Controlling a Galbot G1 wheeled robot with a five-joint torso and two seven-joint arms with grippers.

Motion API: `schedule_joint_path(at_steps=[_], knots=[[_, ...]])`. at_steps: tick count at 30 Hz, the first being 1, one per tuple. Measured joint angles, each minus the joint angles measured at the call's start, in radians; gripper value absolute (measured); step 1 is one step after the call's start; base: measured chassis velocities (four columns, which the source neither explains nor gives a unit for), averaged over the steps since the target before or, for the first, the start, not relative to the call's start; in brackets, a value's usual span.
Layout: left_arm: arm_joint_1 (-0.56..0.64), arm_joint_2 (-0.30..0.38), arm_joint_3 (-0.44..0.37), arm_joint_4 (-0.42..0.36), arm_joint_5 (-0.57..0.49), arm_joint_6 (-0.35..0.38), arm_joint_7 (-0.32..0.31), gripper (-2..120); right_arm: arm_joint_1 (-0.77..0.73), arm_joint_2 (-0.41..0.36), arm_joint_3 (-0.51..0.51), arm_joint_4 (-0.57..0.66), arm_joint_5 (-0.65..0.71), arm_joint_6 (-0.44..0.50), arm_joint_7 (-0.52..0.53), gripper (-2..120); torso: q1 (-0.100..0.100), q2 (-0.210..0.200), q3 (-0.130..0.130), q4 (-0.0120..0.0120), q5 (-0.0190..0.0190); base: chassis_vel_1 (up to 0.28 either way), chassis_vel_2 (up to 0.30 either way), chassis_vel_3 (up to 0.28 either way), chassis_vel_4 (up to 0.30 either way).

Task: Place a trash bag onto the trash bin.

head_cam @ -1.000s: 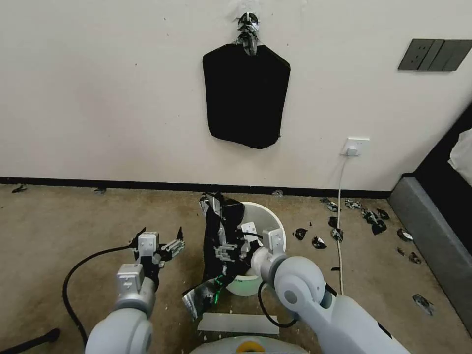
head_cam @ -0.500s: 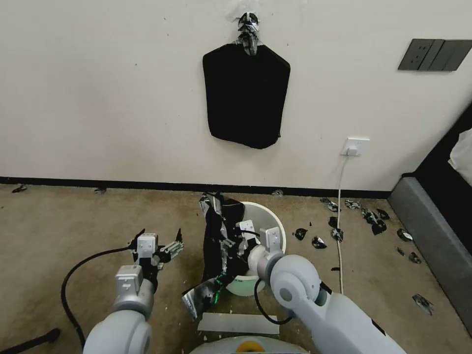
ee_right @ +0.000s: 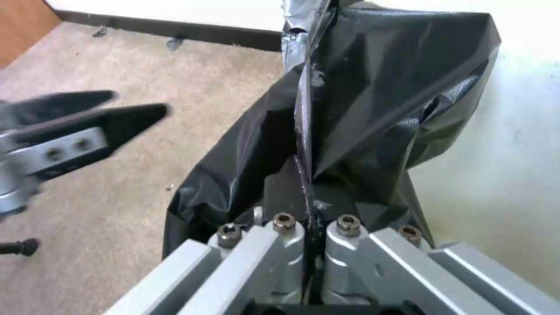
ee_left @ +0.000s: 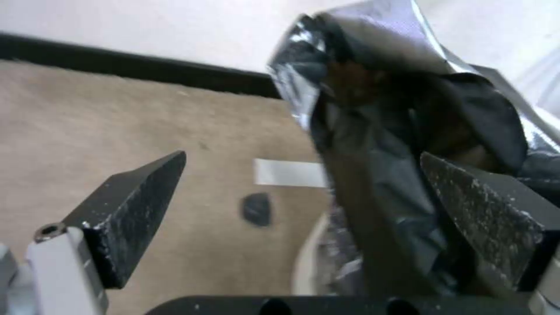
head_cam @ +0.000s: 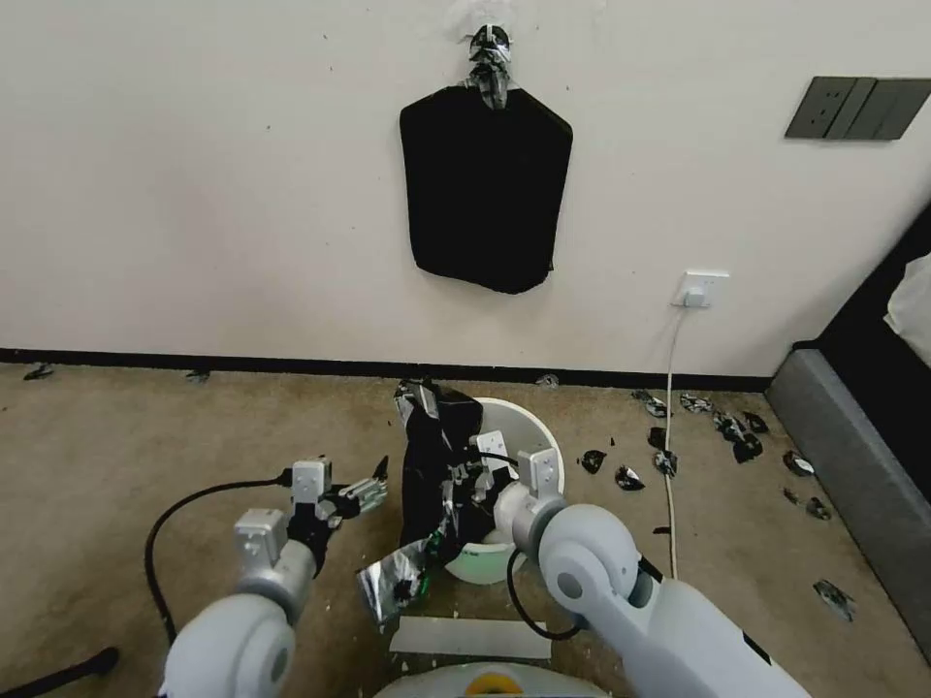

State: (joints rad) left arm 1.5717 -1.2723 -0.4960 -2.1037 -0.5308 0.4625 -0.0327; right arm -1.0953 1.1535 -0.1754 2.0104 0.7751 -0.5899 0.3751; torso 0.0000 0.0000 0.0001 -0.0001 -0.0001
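Observation:
The cream-white trash bin [head_cam: 545,434] stands on the carpet near the wall. A crinkled black trash bag [head_cam: 434,456] hangs over its left rim, one flap trailing onto the floor. My right gripper [head_cam: 464,480] is at the bin's left rim, shut on the trash bag [ee_right: 379,87]; in the right wrist view its fingers [ee_right: 283,224] pinch a fold. My left gripper [head_cam: 373,482] is open just left of the bag. In the left wrist view the trash bag [ee_left: 397,131] reaches between the spread fingertips [ee_left: 152,183], against the right-hand finger.
A flat black bundle of bags [head_cam: 485,184] hangs on the wall above. Black plastic scraps [head_cam: 722,427] and a white power cord [head_cam: 667,446] lie right of the bin. A white strip [head_cam: 470,638] lies on the floor near me. Grey furniture [head_cam: 853,465] stands at the right.
My left gripper has moved right, close to the bag. The bag's lower flap has shifted slightly. The right gripper holds its place.

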Motion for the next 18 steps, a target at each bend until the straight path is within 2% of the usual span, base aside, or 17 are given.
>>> schedule_joint_path(at_steps=[5, 6, 8, 13, 18], knots=[[-0.058, 0.006, 0.026, 0.038, -0.078, 0.073, 0.013, 100, 0.002, -0.007, -0.001, 0.018, -0.004, 0.003, -0.004, 0, 0.000, 0.000, 0.000, 0.0000, 0.0001, 0.000, 0.000, 0.000, 0.000], [-0.076, 0.006, 0.040, 0.048, -0.115, 0.115, 0.016, 100, 0.003, -0.009, -0.001, 0.024, -0.005, 0.003, -0.004, 0, 0.000, 0.000, 0.000, 0.0000, 0.0001, 0.000, 0.000, 0.000, 0.000], [-0.101, 0.004, 0.062, 0.066, -0.139, 0.152, 0.016, 100, 0.003, -0.010, -0.001, 0.029, -0.006, 0.003, -0.005, 0, 0.000, 0.000, 0.000, 0.0001, 0.0002, 0.000, 0.000, 0.000, 0.000], [-0.142, -0.013, 0.097, 0.088, -0.141, 0.171, 0.006, 100, -0.002, -0.008, 0.000, 0.029, -0.011, 0.003, -0.006, 0, 0.000, 0.000, 0.000, 0.0000, 0.0002, 0.000, 0.000, 0.000, 0.000], [-0.175, -0.018, 0.123, 0.111, -0.123, 0.205, -0.030, 100, -0.007, -0.006, 0.002, 0.031, -0.013, 0.003, -0.006, 0, 0.000, 0.000, 0.000, 0.0000, 0.0001, 0.000, 0.000, 0.000, 0.000]])
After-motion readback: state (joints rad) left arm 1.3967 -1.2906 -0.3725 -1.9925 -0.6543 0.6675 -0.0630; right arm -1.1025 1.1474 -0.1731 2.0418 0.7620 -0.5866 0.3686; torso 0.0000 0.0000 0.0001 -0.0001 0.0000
